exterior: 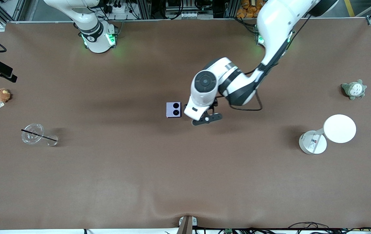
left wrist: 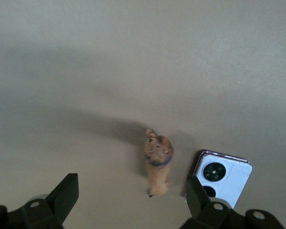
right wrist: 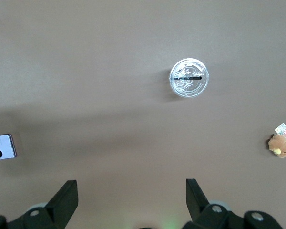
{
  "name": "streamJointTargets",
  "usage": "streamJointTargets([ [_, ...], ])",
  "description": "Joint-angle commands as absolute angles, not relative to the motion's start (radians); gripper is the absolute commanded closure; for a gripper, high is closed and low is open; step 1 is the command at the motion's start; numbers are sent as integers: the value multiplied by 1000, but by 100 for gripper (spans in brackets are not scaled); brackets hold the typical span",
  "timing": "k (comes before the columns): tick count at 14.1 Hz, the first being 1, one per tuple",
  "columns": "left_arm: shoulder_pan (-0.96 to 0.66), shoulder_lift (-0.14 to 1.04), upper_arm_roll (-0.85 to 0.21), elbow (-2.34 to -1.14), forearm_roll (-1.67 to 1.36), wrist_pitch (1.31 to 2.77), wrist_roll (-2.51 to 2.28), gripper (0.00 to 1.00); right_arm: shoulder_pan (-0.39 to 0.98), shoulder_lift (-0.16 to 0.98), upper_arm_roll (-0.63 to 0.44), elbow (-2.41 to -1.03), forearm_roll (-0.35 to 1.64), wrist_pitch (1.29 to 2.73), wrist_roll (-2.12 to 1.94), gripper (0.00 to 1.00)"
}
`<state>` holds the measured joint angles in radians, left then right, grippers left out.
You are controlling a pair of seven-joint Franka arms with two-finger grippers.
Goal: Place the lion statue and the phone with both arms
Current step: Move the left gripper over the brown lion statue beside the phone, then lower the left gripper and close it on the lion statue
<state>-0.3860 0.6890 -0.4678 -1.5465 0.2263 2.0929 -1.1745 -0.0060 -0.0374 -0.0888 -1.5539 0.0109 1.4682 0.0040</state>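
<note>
Hovering mid-tabletop (exterior: 139, 182), the left pincer (left wrist: 128, 198) is spread over the lion statue (left wrist: 158, 164), which stands free between its fingers, touching neither. The phone (exterior: 173, 110) lies flat just beside the statue, toward the right arm's end. The right pincer (right wrist: 128, 195) waits spread and empty above bare tabletop.

Matt brown table cloth (exterior: 139, 182); glossy smooth phone (left wrist: 223, 178); matt lion statue (left wrist: 158, 163); clear plastic cup (exterior: 33, 133); furry plush toy (exterior: 354, 89).
</note>
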Motion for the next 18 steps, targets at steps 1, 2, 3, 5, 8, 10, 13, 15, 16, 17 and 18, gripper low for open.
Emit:
streamJointTargets([
  [1,-413,730,-463,-1523,255,2140,-1265,0,-3,-28,-87,-1537,2,1459,0,0],
  [2,-419,738,-463,-1525,256,2164,-1279,0,-3,-28,-87,-1537,2,1462,2,0],
  [3,-423,750,-462,-1525,256,2178,-1285,0,-3,-28,-87,-1537,3,1465,2,0],
  [5,-425,771,-456,-1525,282,2189,-1289,4,-2,-26,-87,-1539,3,1465,3,0],
  [8,-425,795,-456,-1525,304,2195,-1314,25,26,-12,-87,-1539,-3,1465,9,0],
  [10,-423,799,-454,-1525,305,2197,-1319,43,31,3,-87,-1537,-2,1477,9,0],
  [13,-422,808,-454,-1522,308,2198,-1316,88,46,8,-87,-1539,-2,1486,11,0],
  [15,-416,807,-454,-1523,343,2197,-1309,100,43,9,-87,-1537,-2,1499,11,0],
  [16,-414,802,-454,-1523,362,2195,-1298,100,44,9,-87,-1534,-5,1502,9,0],
  [17,-408,796,-454,-1522,379,2191,-1287,100,48,17,-87,-1531,-9,1508,9,0],
  [18,-396,789,-454,-1517,382,2187,-1272,100,49,21,-87,-1528,-6,1508,9,0],
])
